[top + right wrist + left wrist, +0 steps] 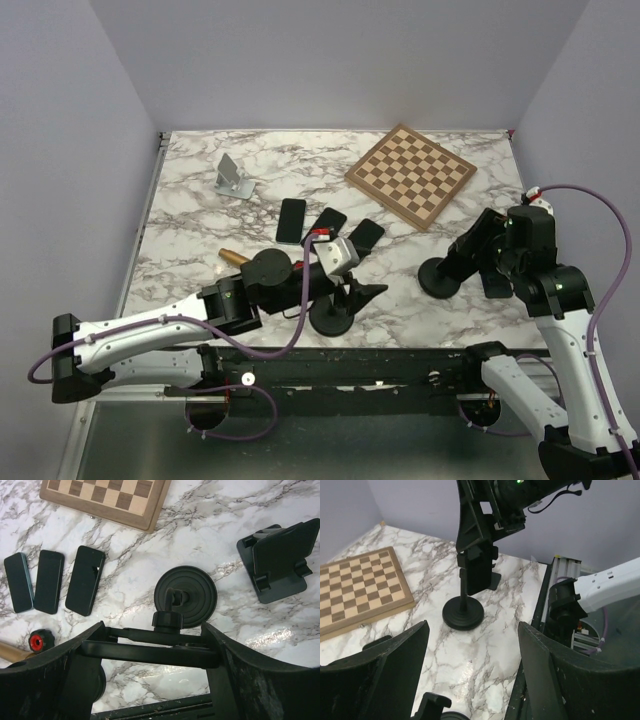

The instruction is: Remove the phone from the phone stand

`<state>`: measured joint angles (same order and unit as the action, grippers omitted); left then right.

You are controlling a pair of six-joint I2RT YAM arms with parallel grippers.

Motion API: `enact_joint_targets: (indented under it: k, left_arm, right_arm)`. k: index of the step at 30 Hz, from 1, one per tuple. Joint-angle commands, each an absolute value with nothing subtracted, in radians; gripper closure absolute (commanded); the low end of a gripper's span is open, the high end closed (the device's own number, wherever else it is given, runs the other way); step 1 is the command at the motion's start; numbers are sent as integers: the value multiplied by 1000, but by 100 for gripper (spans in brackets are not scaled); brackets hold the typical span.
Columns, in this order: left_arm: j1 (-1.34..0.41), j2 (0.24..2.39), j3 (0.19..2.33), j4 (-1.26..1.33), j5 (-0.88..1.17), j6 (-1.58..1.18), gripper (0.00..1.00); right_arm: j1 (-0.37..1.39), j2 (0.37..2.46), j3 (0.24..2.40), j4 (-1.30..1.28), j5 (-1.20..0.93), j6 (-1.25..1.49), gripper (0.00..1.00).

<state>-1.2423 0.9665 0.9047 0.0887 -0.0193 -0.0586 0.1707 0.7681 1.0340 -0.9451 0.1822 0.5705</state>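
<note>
A black phone (150, 654) sits edge-on in the cradle of a black stand with a round base (185, 596). My right gripper (152, 642) spans the phone, one finger against each end, shut on it well above the base (440, 277). The left wrist view shows the same stand (463, 614) with the right gripper on top of it. My left gripper (474, 647) is open and empty, high over the table near the front middle (365, 292), apart from that stand.
Three black phones (291, 220) (326, 225) (366, 236) lie flat mid-table. A chessboard (410, 173) lies at the back right and a silver stand (232, 178) at the back left. A second round-based black stand (330, 318) is under the left gripper. A wedge stand (277, 562) sits beside the right gripper.
</note>
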Motion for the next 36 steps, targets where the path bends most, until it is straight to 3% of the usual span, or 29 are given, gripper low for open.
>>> enact_joint_targets:
  k: [1, 6, 10, 17, 23, 36]
  left_arm:
    - [-1246, 1080, 957, 139, -88, -205, 18]
    - [-1235, 1248, 1054, 124, -72, -301, 13]
    - [-1167, 1340, 1074, 184, 82, -411, 14]
    - [-1104, 1537, 1256, 93, 283, -355, 14]
    - [-1051, 1635, 1299, 150, 389, -354, 34]
    - [-1057, 1730, 1331, 224, 299, -396, 43]
  right_arm:
    - [173, 798, 1062, -921, 167, 555, 99]
    - [173, 798, 1091, -935, 107, 509, 99]
    - [173, 806, 1121, -967, 65, 484, 99]
    - [173, 784, 1094, -957, 14, 472, 99]
    - [173, 792, 1104, -956, 8, 469, 99]
    - [173, 793, 1107, -955, 19, 460, 99]
